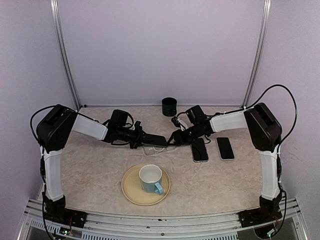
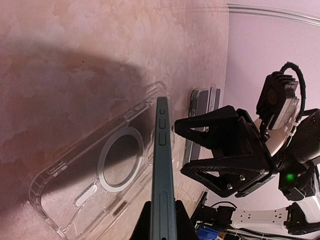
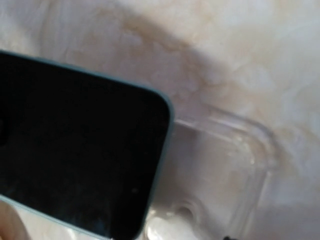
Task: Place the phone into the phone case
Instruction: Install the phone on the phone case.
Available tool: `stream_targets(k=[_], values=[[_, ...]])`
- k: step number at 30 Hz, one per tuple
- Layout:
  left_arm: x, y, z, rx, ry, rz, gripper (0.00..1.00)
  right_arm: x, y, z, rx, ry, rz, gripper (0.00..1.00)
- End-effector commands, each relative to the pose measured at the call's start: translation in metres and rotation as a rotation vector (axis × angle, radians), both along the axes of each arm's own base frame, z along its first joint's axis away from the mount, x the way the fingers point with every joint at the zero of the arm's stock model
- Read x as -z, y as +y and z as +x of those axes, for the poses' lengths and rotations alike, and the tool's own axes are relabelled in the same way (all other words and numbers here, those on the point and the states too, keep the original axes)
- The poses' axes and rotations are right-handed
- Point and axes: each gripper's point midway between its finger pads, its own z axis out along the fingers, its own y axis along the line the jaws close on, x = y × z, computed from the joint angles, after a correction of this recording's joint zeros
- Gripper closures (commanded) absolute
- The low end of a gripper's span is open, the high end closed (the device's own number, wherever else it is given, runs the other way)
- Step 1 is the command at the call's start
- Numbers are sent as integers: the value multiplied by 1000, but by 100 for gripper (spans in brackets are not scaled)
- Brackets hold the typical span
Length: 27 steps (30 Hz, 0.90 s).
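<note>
Left hand [image 2: 162, 222] clamped on the phone [image 2: 162, 160], held edge-on just above the phone case [image 2: 95, 175], right hand [image 2: 179, 147] open beside the case: advise rotating flat, seating one corner first.

The phone [image 2: 163, 175] is dark teal with a black screen; the case [image 2: 65, 185] is clear with a white ring. Beige marbled table [image 1: 215, 185], pale blue mug [image 1: 151, 180], tan plate [image 1: 130, 191].
</note>
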Motion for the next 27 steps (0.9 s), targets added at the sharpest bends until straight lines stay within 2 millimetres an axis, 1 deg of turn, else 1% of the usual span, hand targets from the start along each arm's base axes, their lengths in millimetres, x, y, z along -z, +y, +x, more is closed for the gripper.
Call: stream_targets(k=[1, 7, 13, 18, 27], values=[[-14, -6, 11, 15, -45, -48, 100, -5, 6, -3, -9, -1, 35, 48], [-13, -13, 10, 51, -40, -69, 100, -10, 2, 8, 17, -1, 56, 47], [-8, -15, 12, 64, -34, -71, 100, -8, 1, 17, 22, 12, 68, 46], [-2, -18, 11, 69, -18, -76, 100, -4, 3, 19, 14, 22, 70, 46], [1, -20, 10, 75, -1, -90, 100, 9, 3, 17, 10, 36, 52, 46]])
